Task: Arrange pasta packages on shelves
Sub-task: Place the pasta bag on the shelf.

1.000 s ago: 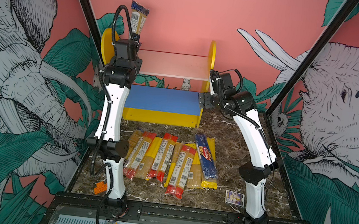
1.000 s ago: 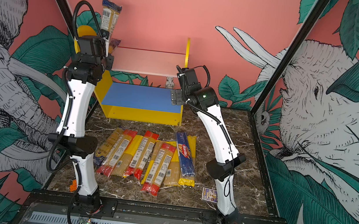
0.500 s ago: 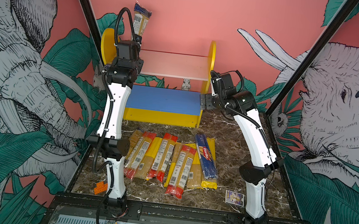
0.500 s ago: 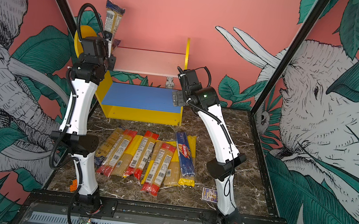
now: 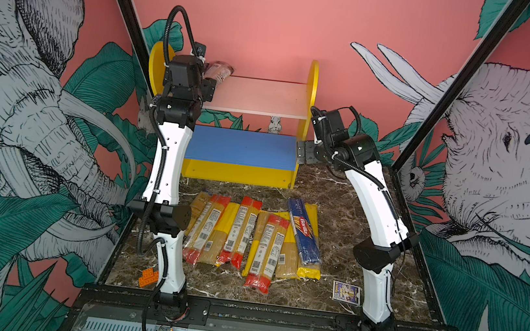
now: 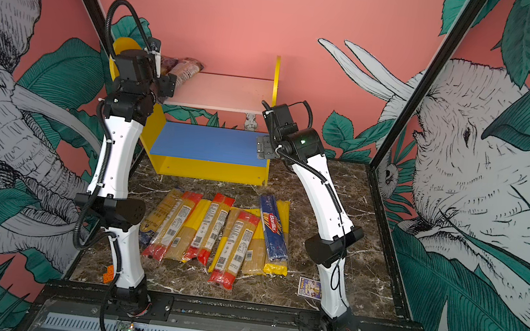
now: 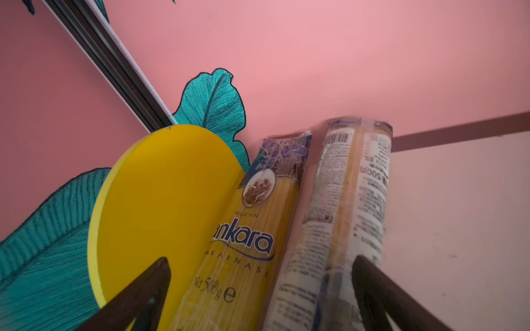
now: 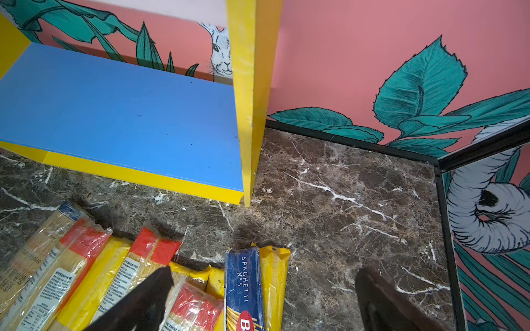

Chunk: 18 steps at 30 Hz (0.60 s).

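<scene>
My left gripper (image 7: 261, 259) sits at the pale pink upper board (image 7: 459, 215) of the yellow wooden shelf unit (image 7: 160, 200), dark fingers spread wide and gripping nothing. Between them lie two crinkly plastic spaghetti packets. The Ankara packet (image 7: 252, 229), printed "ankara" and "Net 500 g", leans on the rounded side panel. Beside it is a blurred packet (image 7: 347, 200) showing its barcode and fine print. My right gripper (image 8: 265, 269), fingers likewise apart and empty, hovers over the veined brown marble tabletop (image 8: 344, 186) near the smooth blue lower board (image 8: 114, 109). Below it, a dark blue Barilla packet (image 8: 243, 286) marked "Spaghetti N°5" lies in the row of yellow and red-ended packets (image 5: 248, 239). A small card box (image 5: 346, 292) lies by my right arm.
</scene>
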Tool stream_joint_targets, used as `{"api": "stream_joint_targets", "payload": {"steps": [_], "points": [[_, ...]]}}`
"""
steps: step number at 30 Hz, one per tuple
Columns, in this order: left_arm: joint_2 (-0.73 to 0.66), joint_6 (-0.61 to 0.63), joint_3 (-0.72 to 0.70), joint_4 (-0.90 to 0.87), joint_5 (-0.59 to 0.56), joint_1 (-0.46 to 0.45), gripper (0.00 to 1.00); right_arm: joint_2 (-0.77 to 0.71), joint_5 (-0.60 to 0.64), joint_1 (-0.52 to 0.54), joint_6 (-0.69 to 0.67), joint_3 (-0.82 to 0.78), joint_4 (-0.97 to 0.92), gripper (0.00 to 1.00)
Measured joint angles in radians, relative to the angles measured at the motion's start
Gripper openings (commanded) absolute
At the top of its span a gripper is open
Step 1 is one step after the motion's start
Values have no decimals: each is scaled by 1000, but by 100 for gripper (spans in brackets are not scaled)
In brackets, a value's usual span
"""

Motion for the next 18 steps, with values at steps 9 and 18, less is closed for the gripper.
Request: {"api": "stream_joint_targets", "payload": {"steps": [9, 18], "points": [[-49, -10, -54, 2, 23, 0, 99, -13, 14, 0, 3, -29, -13, 99], [-168, -63, -88, -27, 25, 0, 90, -107, 26, 10, 0, -139, -6, 99]]}}
